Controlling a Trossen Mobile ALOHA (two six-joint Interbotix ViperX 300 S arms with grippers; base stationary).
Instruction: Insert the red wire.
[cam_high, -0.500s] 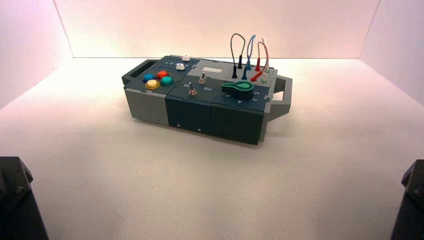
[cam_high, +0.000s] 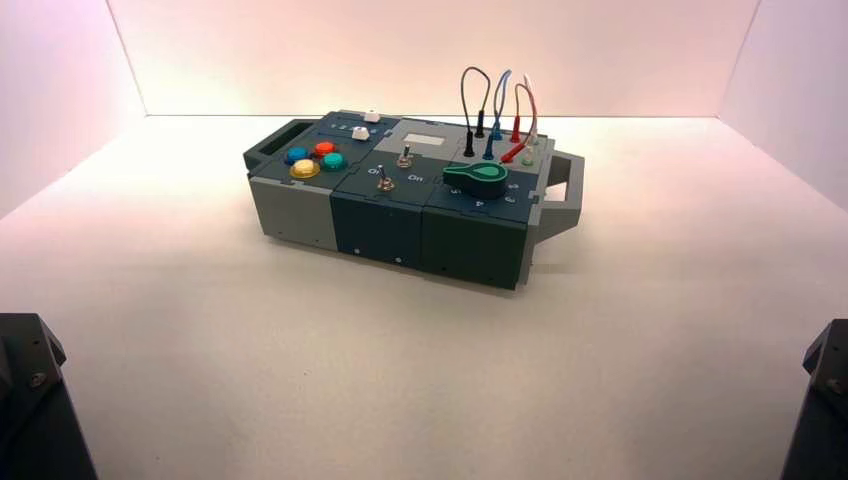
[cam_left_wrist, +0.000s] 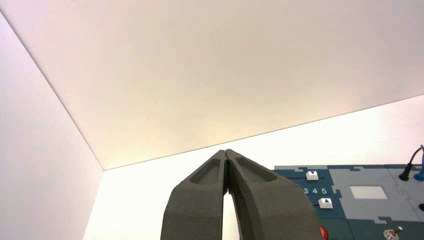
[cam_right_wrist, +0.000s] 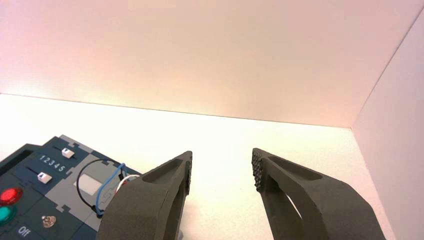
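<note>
Red wire (cam_high: 534, 103): seen from above, it loops over the box's (cam_high: 376, 232) right rear; its rear plug (cam_high: 516, 129) stands upright, its front plug (cam_high: 511, 155) leans just behind the knob (cam_high: 478, 178) – that one, I judge, wants seating.
Left gripper (cam_left_wrist: 225, 152): from its own wrist, clenched on nothing, left of the box; it can wait.
Right gripper (cam_right_wrist: 222, 155): from its wrist, spread wide and empty, out to the box's right; I should come in over the knob's rear, close on the leaning plug's body – never the thin lead – stand it upright over its socket, then press straight down; blue wire (cam_right_wrist: 106, 185) and white wire (cam_right_wrist: 128, 177) crowd close, so go narrow.
</note>
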